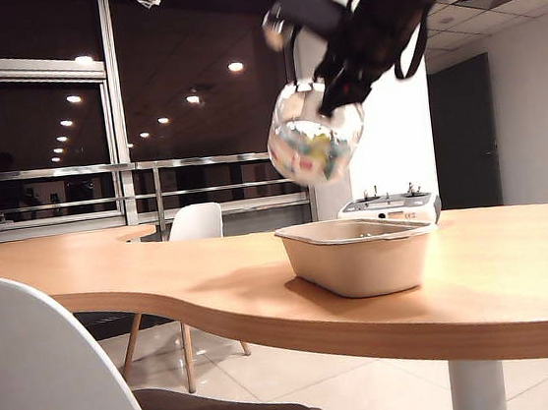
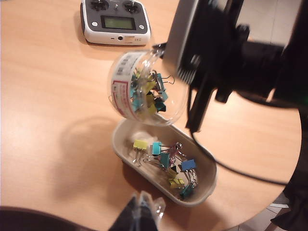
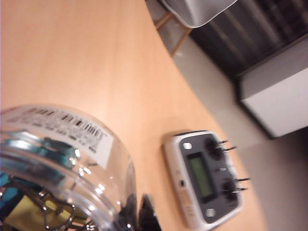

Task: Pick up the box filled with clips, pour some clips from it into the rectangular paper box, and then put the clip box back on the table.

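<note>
Wood table [image 1: 519, 266], right tool [image 1: 335, 84] holding clip box [image 1: 314, 143] above paper box [image 1: 359, 255]

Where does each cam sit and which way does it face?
Exterior: low at table edge, looking across; right hand holds clip tub above paper tray.
Left wrist: high, looking down at tub, tray, right arm; left hand at edge.
Right wrist: looking past tub at table.
Shared: grey controller in all views.

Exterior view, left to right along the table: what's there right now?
White chair behind the table → clear clip box held up by the right gripper → beige paper box → grey controller.
</note>
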You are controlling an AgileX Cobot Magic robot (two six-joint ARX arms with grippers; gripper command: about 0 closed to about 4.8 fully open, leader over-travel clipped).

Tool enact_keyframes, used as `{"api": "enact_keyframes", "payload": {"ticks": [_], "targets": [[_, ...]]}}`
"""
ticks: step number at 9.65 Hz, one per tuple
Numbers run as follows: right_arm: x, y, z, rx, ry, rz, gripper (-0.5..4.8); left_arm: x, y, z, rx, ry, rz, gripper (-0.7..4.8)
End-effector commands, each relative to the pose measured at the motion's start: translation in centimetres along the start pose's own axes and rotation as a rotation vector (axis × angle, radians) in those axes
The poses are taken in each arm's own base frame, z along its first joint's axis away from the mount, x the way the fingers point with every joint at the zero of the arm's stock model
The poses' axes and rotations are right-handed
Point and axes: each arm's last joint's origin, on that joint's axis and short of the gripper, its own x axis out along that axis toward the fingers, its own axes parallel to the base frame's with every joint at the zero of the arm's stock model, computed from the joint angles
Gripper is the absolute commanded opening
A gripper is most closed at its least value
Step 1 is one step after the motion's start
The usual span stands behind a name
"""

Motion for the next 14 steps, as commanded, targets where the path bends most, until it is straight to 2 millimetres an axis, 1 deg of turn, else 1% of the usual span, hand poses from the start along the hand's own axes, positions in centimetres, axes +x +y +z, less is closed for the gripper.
{"api": "enact_keyframes", "payload": {"ticks": [1,2,3,4,6,7,8,9,10,11,13,14], "targets": [[-1.3,2.8,-1.5,-0.219,-0.086,-0.322,-0.02,-0.2,-0.2,0.1,-0.004,0.005,-0.052,-0.07],[-1.6,3.9,-1.7,-0.278,-0.09,-0.313,-0.02,-0.2,-0.3,-0.1,-0.01,0.028,-0.09,-0.07],[-2.1,5.2,-1.6,-0.336,-0.11,-0.309,-0.02,-0.2,-0.3,-0.3,-0.015,0.047,-0.1,-0.07],[-2.4,6.4,-1.4,-0.418,-0.088,-0.292,-0.02,-0.2,-0.3,-0.4,-0.017,0.054,-0.1,-0.07],[-2.5,7.1,-2.4,-0.551,-0.013,-0.283,-0.02,-0.2,-0.3,-0.4,-0.019,0.062,-0.1,-0.07],[-2.6,7.3,-2.4,-0.655,-0.004,-0.285,-0.03,-0.3,-0.3,-0.7,-0.026,0.089,-0.099,-0.07],[-2.7,7.1,-2.2,-0.704,0.005,-0.321,-0.03,-0.3,-0.3,-0.8,-0.028,0.094,-0.1,-0.07],[-2.7,7.9,-2.5,-0.796,0.055,-0.287,-0.03,-0.3,-0.4,-0.8,-0.032,0.102,-0.139,-0.07],[-3.0,8.2,-1.9,-0.858,0.04,-0.315,-0.02,-0.3,-0.4,-0.9,-0.032,0.105,-0.139,-0.07],[-3.0,8.4,-1.6,-0.989,0.017,-0.308,-0.02,-0.3,-0.5,-0.9,-0.033,0.107,-0.14,-0.07],[-3.2,8.6,-1.4,-1.078,0.044,-0.318,-0.02,-0.3,-0.5,-1.0,-0.036,0.116,-0.139,-0.07],[-3.3,8.7,-1.2,-1.095,0.037,-0.319,-0.02,-0.3,-0.5,-1.0,-0.037,0.121,-0.139,-0.07]]}}
